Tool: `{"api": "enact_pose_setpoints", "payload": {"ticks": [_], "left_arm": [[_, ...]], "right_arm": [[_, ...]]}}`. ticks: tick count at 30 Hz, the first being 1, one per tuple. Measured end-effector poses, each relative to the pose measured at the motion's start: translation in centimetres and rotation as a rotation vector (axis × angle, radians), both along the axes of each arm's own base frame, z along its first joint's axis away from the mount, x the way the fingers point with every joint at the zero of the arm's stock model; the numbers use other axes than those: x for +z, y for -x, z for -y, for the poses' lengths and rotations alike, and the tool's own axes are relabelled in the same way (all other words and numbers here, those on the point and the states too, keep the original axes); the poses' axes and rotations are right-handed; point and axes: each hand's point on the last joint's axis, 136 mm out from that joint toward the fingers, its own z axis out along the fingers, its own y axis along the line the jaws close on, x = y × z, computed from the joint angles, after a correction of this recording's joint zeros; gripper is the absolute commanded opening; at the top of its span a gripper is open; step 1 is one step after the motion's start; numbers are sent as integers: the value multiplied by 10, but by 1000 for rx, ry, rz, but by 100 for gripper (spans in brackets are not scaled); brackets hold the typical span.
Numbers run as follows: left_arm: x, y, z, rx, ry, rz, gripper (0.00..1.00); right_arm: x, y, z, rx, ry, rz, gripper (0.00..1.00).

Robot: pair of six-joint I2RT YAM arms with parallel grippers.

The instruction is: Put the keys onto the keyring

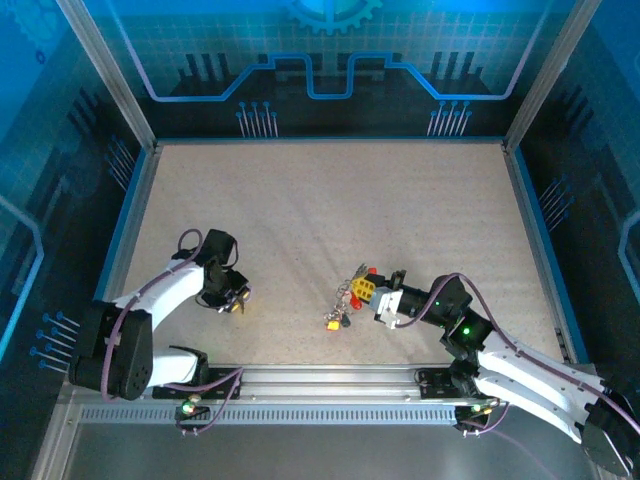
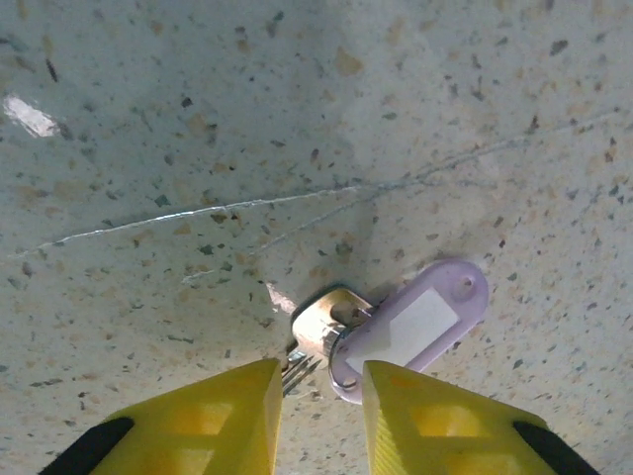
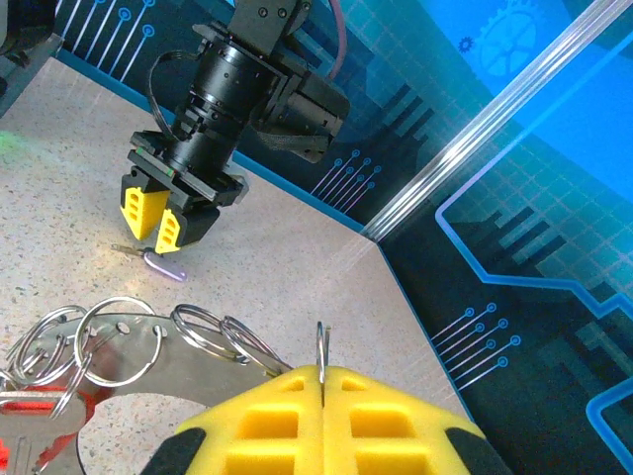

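A key with a pale purple tag and a metal head lies flat on the speckled table. My left gripper hangs just over it, its yellow fingers a narrow gap apart, with the key's blade and the tag's near end in that gap. From the right wrist, that key lies under the left gripper. My right gripper is shut on a thin split ring of the flat grey keyring. Several wire rings and a red key hang from it. From above, the keyring is at table centre, with a yellow key below it.
An aluminium rail runs along the near edge by the arm bases. Blue walls and metal posts close in the table on three sides. Open tabletop stretches behind both grippers.
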Motion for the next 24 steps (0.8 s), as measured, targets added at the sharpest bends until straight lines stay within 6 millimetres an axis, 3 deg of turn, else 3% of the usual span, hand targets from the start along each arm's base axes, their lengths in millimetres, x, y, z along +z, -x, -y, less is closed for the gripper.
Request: {"api": "enact_pose_setpoints", "payload": {"ticks": [8,13,24], "left_arm": [[-6,-6,3,99,23,-19,28],[-6,-9,4,133,33,-14,20],[-7,-11,-3,137,-9,-3,20]], "right_arm": [[-1,0,0,0,2,-2,0],[0,1,1,0,0,0,0],[1,1,1,0,-2,3,0]]}}
